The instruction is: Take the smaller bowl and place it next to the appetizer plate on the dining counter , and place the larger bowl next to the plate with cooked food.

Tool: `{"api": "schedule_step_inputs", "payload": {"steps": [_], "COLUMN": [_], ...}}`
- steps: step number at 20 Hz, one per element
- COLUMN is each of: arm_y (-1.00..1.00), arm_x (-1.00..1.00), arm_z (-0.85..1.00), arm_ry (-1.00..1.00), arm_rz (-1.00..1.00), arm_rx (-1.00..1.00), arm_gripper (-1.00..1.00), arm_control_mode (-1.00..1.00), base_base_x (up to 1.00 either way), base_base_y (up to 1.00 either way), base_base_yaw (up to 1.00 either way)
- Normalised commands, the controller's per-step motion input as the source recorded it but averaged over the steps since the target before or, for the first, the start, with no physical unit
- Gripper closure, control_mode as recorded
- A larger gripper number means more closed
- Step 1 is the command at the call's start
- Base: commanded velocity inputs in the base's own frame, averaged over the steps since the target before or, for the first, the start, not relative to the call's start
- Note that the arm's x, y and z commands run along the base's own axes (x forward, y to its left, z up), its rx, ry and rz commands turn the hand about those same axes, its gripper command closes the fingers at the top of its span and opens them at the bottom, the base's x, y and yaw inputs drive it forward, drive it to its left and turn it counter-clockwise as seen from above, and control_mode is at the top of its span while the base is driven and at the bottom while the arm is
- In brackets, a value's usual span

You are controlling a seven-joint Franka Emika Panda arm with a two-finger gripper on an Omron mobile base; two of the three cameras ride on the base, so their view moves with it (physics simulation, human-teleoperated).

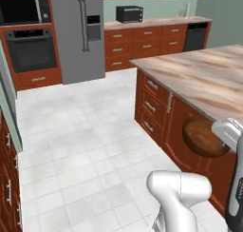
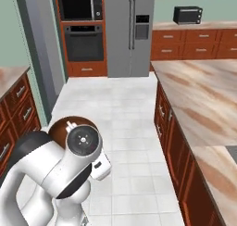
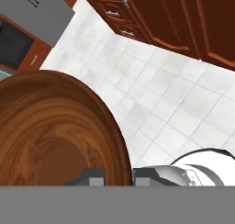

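The smaller bowl, dark brown and wood-grained, takes up the left of the hand view. My gripper is shut on its rim, one fingertip inside and one outside. From the left base view the smaller bowl hangs in the air in front of the red-brown side of the dining counter, below its marble top. In the right base view only the upper edge of the smaller bowl peeks out behind my arm, with the dining counter to the right. The part of the top I can see is bare.
Pale tiled floor stretches between the island and the far wall. A steel fridge, a wall oven and a wall counter with a black toaster stand at the back. Drawer fronts line the left.
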Motion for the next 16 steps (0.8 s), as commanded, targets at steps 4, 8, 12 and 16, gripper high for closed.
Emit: {"api": "schedule_step_inputs", "payload": {"steps": [4, 8, 12, 16], "arm_y": [0.00, 0.00, 0.00, 0.00], "arm_x": [0.00, 0.00, 0.00, 0.00], "arm_z": [0.00, 0.00, 0.00, 0.00], "arm_ry": [0.00, 0.00, 0.00, 0.00], "arm_rz": [0.00, 0.00, 0.00, 0.00], "arm_rx": [0.00, 0.00, 0.00, 0.00], "arm_gripper": [1.00, 1.00, 1.00, 1.00], "arm_control_mode": [1.00, 1.00, 1.00, 1.00], "base_base_x": [1.00, 1.00, 1.00, 1.00], "base_base_y": [0.00, 0.02, 0.37, 0.58], "base_base_yaw": [0.07, 0.00, -0.13, -0.26]}}
